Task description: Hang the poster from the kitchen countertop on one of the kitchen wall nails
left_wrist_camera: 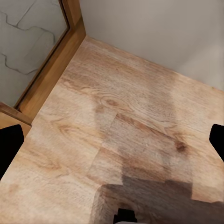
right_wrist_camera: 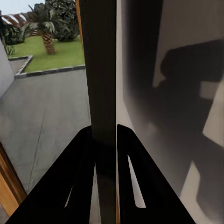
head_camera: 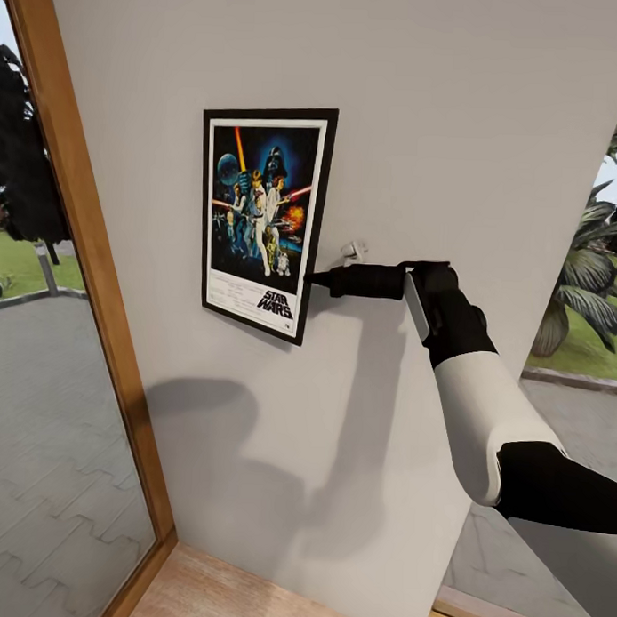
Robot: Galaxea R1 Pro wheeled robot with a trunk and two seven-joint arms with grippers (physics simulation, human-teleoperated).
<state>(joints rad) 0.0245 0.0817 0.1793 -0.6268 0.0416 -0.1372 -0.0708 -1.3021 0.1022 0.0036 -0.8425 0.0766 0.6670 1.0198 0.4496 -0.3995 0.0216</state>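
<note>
From the head view I see the poster [head_camera: 264,223] flat against the grey wall [head_camera: 457,127], slightly tilted, with my right gripper [head_camera: 317,278] at its right edge, around 4 o'clock on the frame. My right wrist view shows what that one hides — the jaws clenched on the poster's dark edge [right_wrist_camera: 103,93]. My left wrist view looks down on the wooden floor [left_wrist_camera: 112,140] (fingertips [left_wrist_camera: 9,144] spread wide, holding nothing).
</note>
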